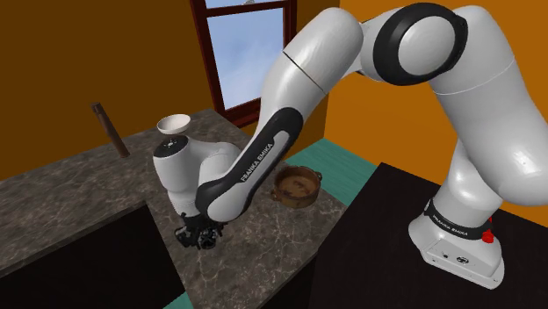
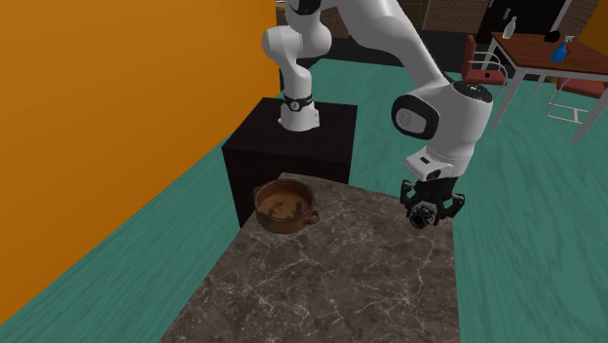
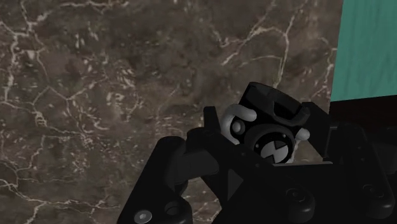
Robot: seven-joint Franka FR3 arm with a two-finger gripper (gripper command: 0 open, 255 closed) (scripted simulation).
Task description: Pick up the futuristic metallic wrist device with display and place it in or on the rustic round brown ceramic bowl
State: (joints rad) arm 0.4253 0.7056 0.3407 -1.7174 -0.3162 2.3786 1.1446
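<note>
The wrist device (image 3: 272, 141) is being held clamped in the pincer (image 2: 427, 210), low over the table (image 2: 322, 283). Placing is not yet being done; the brown bowl (image 2: 278, 224) is waiting near the middle of the second exterior view.

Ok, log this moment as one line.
phase: grasped | jaws: clasping wrist device | brown bowl: on veined counter, without device | next: likely carry to bowl

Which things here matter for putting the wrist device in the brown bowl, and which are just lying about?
Job: black-and-silver wrist device with round display, round brown bowl, black gripper.
Lying about: small white bowl, dark brown leaning stick.
</note>
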